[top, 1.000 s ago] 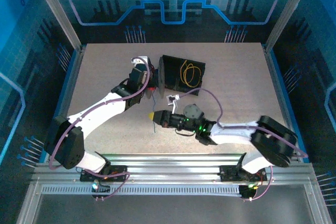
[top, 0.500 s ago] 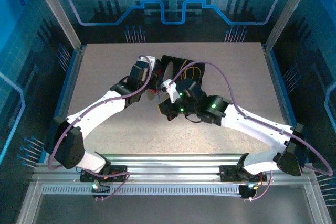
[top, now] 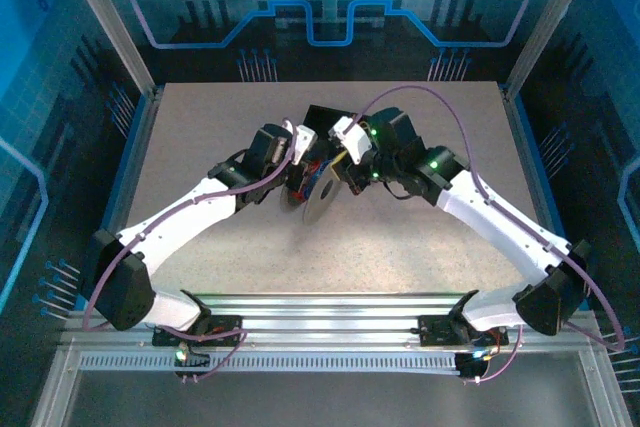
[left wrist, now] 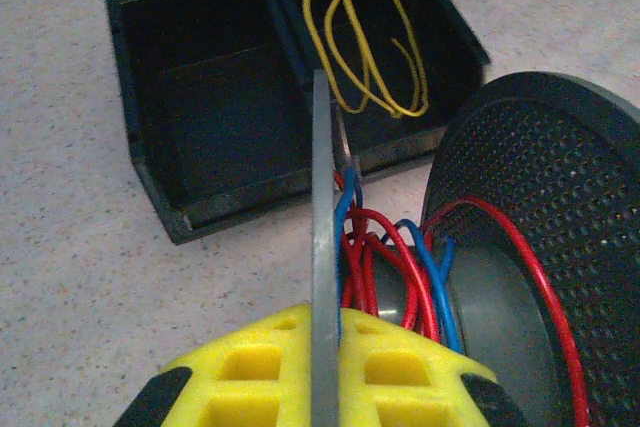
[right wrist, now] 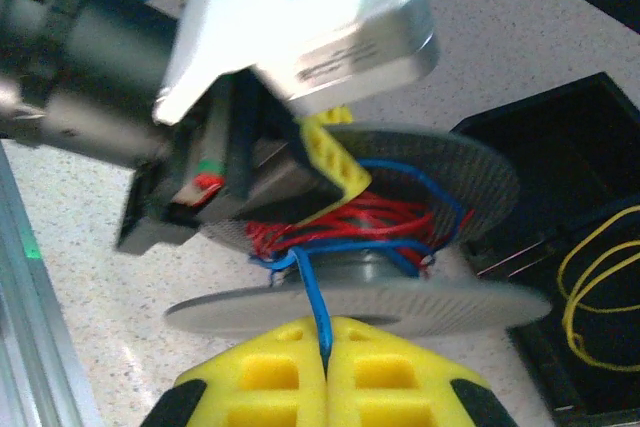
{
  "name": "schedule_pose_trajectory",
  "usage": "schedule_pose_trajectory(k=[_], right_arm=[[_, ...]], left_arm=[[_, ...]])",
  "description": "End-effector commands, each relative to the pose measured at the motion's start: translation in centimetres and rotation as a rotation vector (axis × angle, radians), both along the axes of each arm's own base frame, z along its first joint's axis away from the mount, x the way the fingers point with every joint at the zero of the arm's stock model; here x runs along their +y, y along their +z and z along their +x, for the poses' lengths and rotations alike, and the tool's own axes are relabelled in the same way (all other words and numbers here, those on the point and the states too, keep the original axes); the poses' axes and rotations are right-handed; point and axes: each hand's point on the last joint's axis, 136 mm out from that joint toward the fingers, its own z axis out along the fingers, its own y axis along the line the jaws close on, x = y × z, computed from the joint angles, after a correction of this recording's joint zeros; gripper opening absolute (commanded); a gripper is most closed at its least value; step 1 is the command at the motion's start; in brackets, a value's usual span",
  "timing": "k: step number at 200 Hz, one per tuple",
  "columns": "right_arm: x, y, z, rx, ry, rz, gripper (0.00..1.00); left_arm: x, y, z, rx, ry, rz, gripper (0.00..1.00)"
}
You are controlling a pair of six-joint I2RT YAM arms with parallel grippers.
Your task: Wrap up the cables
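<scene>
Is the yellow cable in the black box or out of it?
In. The yellow cable lies in loose loops inside one compartment of the black box; the compartment beside it is empty.

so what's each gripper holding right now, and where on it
The left gripper pinches the spool by the rim of its grey flange. The right gripper pinches the blue cable just off the spool's core.
</scene>
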Motion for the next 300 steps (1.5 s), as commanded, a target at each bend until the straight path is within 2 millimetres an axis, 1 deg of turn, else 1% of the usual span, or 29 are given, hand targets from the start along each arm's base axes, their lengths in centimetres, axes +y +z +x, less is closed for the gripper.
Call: schedule_pose_trajectory(k=[1, 18, 28, 48, 66, 82, 95, 119, 147, 171, 201, 215, 218, 228, 229, 234, 247, 258, 272, 276, 288, 300], right_arm=[[0.0, 0.0, 1.5, -0.058, 0.067, -0.069, 0.0], [-0.4, -0.6, 2.9, -0.077, 0.07, -0.119, 0.0], [-0.7, -0.9, 3.7, -0.085, 0.071, -0.138, 0.0], [-2.0, -1.8, 5.5, -0.073, 0.039, -0.149, 0.0], [-3.3, -2.7, 7.0, -0.043, 0.011, -0.117, 0.0], [-4.0, -3.4, 7.6, -0.015, 0.002, -0.062, 0.0], [-4.5, -3.6, 7.9, 0.001, -0.001, 0.002, 0.0], [-5.2, -4.1, 7.8, 0.031, 0.003, 0.124, 0.0], [-5.7, -3.8, 7.1, 0.062, 0.037, 0.272, 0.0], [-5.6, -3.0, 6.0, 0.078, 0.082, 0.399, 0.0], [-5.1, -3.3, 5.2, 0.107, 0.11, 0.502, 0.0], [-4.8, -3.5, 5.1, 0.131, 0.111, 0.562, 0.0], [-4.7, -3.9, 4.9, 0.154, 0.108, 0.574, 0.0], [-4.5, -3.2, 5.0, 0.15, 0.112, 0.631, 0.0], [-4.6, -3.7, 4.9, 0.166, 0.104, 0.634, 0.0], [-4.5, -3.9, 4.8, 0.178, 0.102, 0.663, 0.0], [-4.1, -3.7, 4.2, 0.206, 0.116, 0.74, 0.0], [-4.0, -4.0, 4.4, 0.251, 0.081, 0.795, 0.0], [-3.1, -4.1, 4.3, 0.302, 0.074, 0.863, 0.0], [-2.7, -4.3, 4.2, 0.324, 0.067, 0.882, 0.0], [-1.5, -4.1, 3.7, 0.354, 0.094, 0.942, 0.0], [-0.5, -4.5, 3.6, 0.399, 0.079, 1.008, 0.0]], left_arm=[[-1.9, 4.6, -1.3, -0.068, -0.121, -0.076, 0.0], [-2.3, 4.9, -2.1, -0.058, -0.157, -0.094, 0.0], [-2.5, 5.4, -2.5, -0.062, -0.173, -0.114, 0.0], [-2.7, 6.2, -3.2, -0.068, -0.196, -0.15, 0.0], [-2.9, 7.0, -3.8, -0.063, -0.222, -0.185, 0.0], [-2.7, 7.9, -4.1, -0.061, -0.228, -0.228, 0.0], [-2.4, 8.9, -4.3, -0.051, -0.234, -0.285, 0.0], [-1.6, 11.5, -4.7, -0.038, -0.256, -0.429, 0.0], [-0.8, 14.2, -4.8, -0.031, -0.284, -0.585, 0.0], [0.3, 15.7, -4.0, -0.017, -0.258, -0.684, 0.0], [1.4, 17.3, -2.9, 0.011, -0.243, -0.824, 0.0], [1.9, 17.5, -1.9, 0.03, -0.206, -0.868, 0.0], [2.1, 17.5, -1.7, 0.033, -0.195, -0.88, 0.0], [2.7, 17.5, -0.8, 0.041, -0.158, -0.915, 0.0], [2.7, 17.5, -0.7, 0.043, -0.155, -0.917, 0.0], [2.9, 17.5, -0.4, 0.042, -0.141, -0.929, 0.0], [3.6, 17.0, 0.7, 0.04, -0.08, -0.942, 0.0], [3.9, 16.6, 1.5, 0.027, -0.043, -0.95, 0.0], [4.2, 16.0, 2.4, 0.02, 0.0, -0.97, 0.0], [4.3, 15.9, 2.6, 0.016, 0.011, -0.977, 0.0], [4.7, 15.2, 3.4, 0.009, 0.058, -0.983, 0.0], [5.0, 14.6, 4.0, -0.005, 0.097, -0.981, 0.0]])
